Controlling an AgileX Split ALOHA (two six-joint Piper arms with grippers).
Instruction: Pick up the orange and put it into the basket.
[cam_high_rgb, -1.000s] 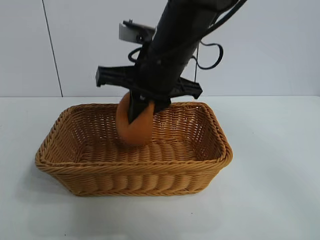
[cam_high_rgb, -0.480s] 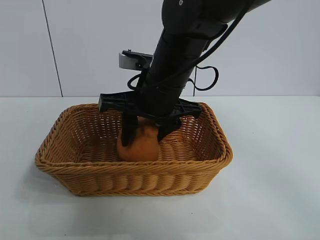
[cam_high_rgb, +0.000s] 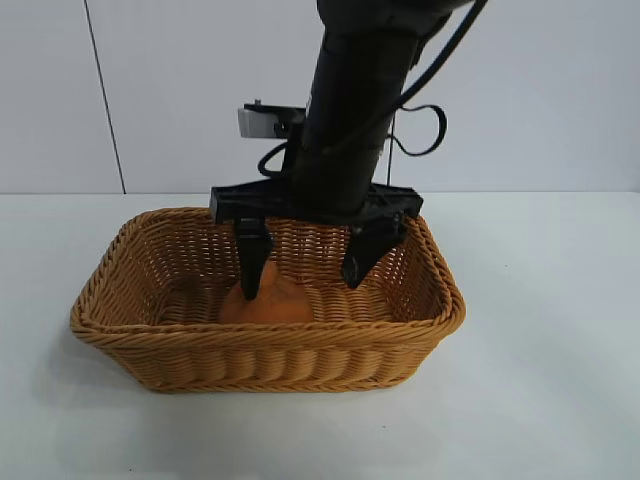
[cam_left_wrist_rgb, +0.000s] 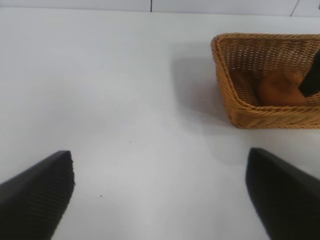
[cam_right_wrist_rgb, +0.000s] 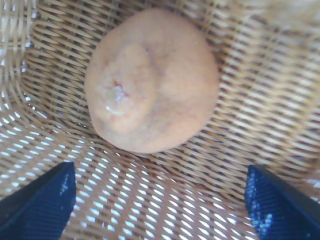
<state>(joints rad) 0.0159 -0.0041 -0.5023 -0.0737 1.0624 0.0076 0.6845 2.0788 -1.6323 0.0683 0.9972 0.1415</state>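
The orange (cam_high_rgb: 268, 301) lies on the floor of the woven basket (cam_high_rgb: 262, 334), near its front wall, with its knobby bump facing up (cam_right_wrist_rgb: 152, 80). My right gripper (cam_high_rgb: 305, 270) hangs open just above it, one finger at the fruit's left side and the other well clear to the right; nothing is between them (cam_right_wrist_rgb: 160, 200). In the left wrist view the orange (cam_left_wrist_rgb: 281, 86) shows inside the basket (cam_left_wrist_rgb: 221, 67). My left gripper (cam_left_wrist_rgb: 160, 195) stands open over bare table, off to one side of the basket.
White table (cam_high_rgb: 560, 400) surrounds the basket on all sides. A pale wall (cam_high_rgb: 180, 90) stands behind. The right arm's dark body and looped cable (cam_high_rgb: 425, 125) rise over the basket's back half.
The right gripper lowered the orange into the basket and opened its fingers. The orange dropped from between them to the basket floor. The left gripper has not moved.
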